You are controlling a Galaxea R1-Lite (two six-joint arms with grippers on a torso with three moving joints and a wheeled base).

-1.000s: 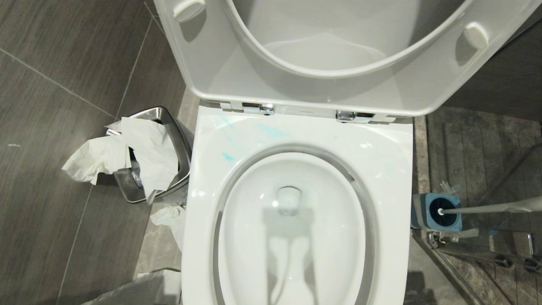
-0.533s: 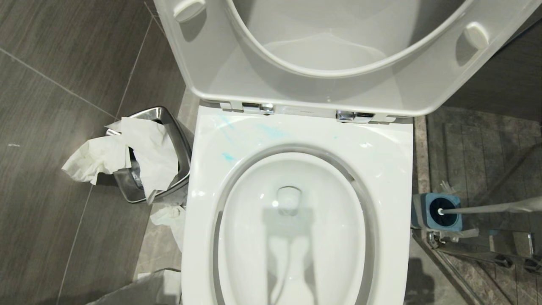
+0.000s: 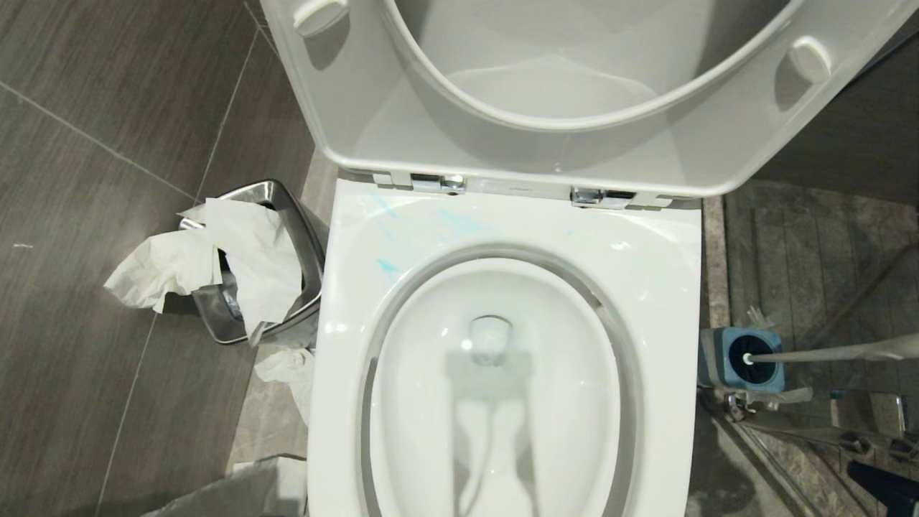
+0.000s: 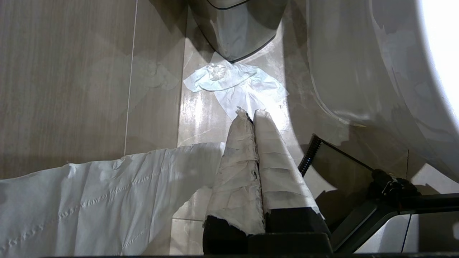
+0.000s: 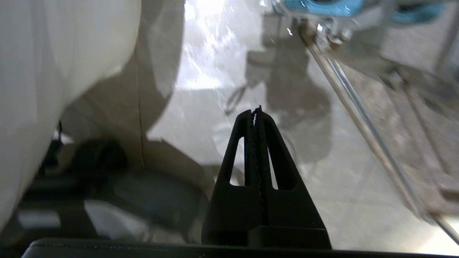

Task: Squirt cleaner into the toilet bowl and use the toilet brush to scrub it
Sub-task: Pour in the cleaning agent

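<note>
Toilet bowl [image 3: 668,287] centre, lid raised, cleaner [image 3: 388,267] streaking its far-left rim; steel bin [image 3: 301,237] with paper crowds the left edge, toilet brush [image 3: 826,354] in holder [image 3: 718,359] right; right tool [image 5: 256,111] and paper-wrapped left tool [image 4: 251,114] both pinched together, empty, above floor.

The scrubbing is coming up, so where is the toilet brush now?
In the head view the toilet brush stands in its blue holder on the floor, just right of the toilet bowl.
</note>
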